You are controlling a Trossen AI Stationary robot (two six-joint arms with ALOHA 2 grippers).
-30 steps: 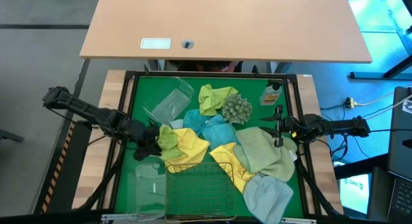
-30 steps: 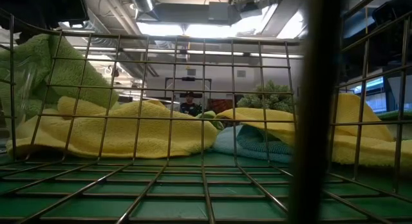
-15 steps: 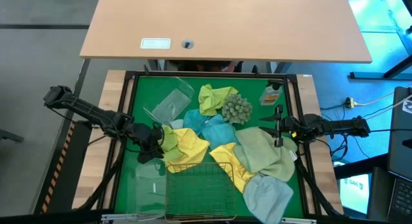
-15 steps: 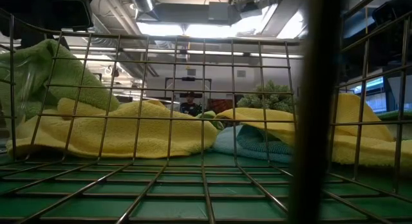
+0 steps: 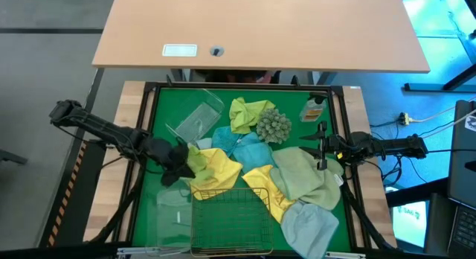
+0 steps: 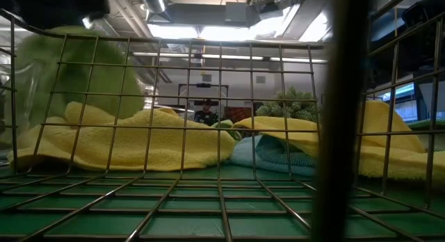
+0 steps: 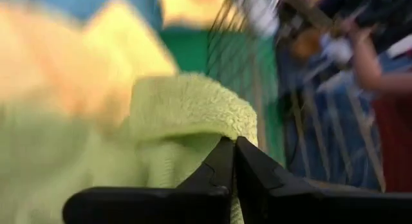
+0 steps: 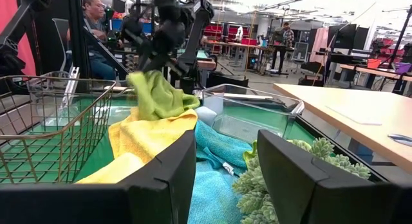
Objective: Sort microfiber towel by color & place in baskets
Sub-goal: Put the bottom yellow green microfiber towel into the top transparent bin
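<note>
A heap of microfiber towels covers the green mat: bright yellow (image 5: 219,168), pale yellow-green (image 5: 301,177), teal (image 5: 249,149) and light blue (image 5: 309,225). My left gripper (image 5: 181,164) is shut on a small yellow-green towel (image 5: 195,161) at the heap's left edge. That towel also shows in the right wrist view (image 8: 158,95). The gold wire basket (image 5: 227,214) stands at the near edge. One clear tub (image 5: 195,121) lies at the far left, another (image 5: 172,210) left of the basket. My right gripper (image 5: 321,151) waits open at the right edge. My left gripper pinches a bunched fold of the yellow-green towel (image 7: 219,130) between its two fingers, which meet at their tips (image 7: 233,161). The fingers come from the table's left, slanting down. The towel hangs below them, its lower end (image 8: 161,111) on the bright yellow towel.
A spiky grey-green ball (image 5: 273,126) sits among the towels at the far middle. A small bottle with an orange label (image 5: 312,110) stands at the far right. A tan desk (image 5: 260,28) lies beyond the mat. People show in the room behind.
My left gripper has moved a little toward the table's right onto the yellow-green towel and shut on it. The pinched part of the towel has bunched up and risen; its lower end stays on the bright yellow towel.
</note>
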